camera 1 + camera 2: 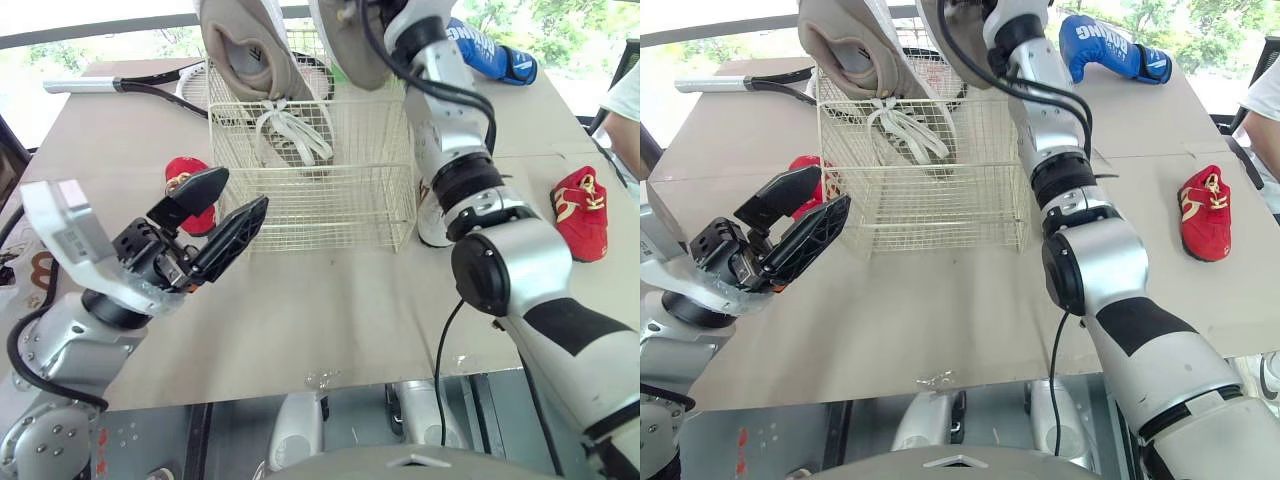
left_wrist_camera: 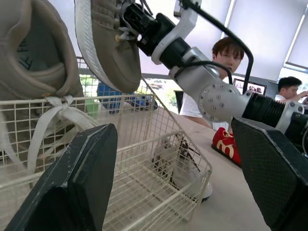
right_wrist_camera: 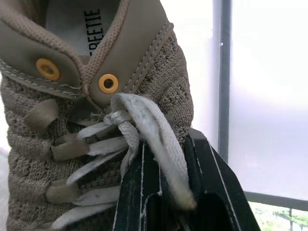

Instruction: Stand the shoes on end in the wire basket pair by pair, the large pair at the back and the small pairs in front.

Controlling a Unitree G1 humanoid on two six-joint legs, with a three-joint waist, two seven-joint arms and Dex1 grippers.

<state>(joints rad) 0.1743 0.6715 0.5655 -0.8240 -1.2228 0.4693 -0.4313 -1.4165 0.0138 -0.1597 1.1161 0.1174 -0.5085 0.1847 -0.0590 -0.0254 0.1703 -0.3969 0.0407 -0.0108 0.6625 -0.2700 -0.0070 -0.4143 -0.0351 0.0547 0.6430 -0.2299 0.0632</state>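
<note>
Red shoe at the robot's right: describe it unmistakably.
From the cream wire basket on the tan table, look toward the robot's right. The small red shoe with yellow trim lies alone there, unlike its red twin left of the basket.

Bright daylight enters through the windows (image 3: 269, 96) beyond the table (image 1: 300, 320); the background is overexposed, and cast shadows are soft and faint.

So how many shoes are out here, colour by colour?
Tan shoes: 2 (one held in the right pincer)
Red shoes: 2
White shoes: 2
Total: 6 that I can make out
</note>
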